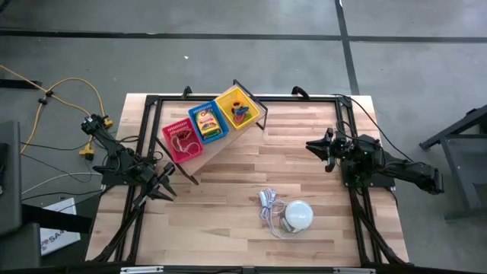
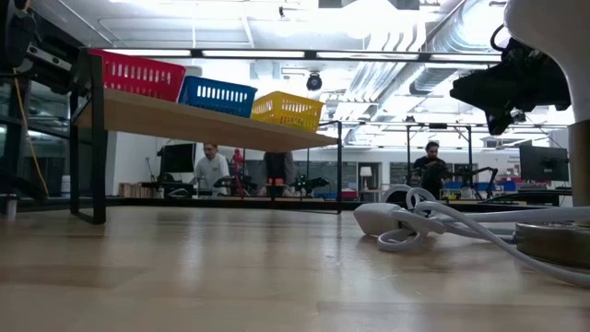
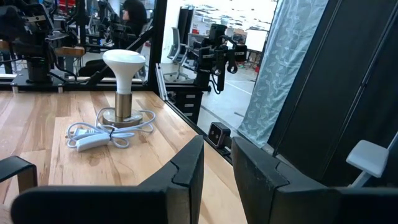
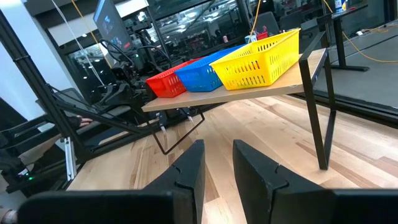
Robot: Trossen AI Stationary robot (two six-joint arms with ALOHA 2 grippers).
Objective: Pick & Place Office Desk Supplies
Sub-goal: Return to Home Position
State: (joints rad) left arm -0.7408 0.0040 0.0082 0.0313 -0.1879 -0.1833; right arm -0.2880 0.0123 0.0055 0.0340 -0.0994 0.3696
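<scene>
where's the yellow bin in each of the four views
High view: the yellow bin sits at top centre, rightmost of the three bins.
Low view: upper middle, on the shelf, right of the blue bin.
Left wrist view: not in it.
Right wrist view: on the shelf's end nearest the camera.
Shared landmark: the blue bin touching its side.
</scene>
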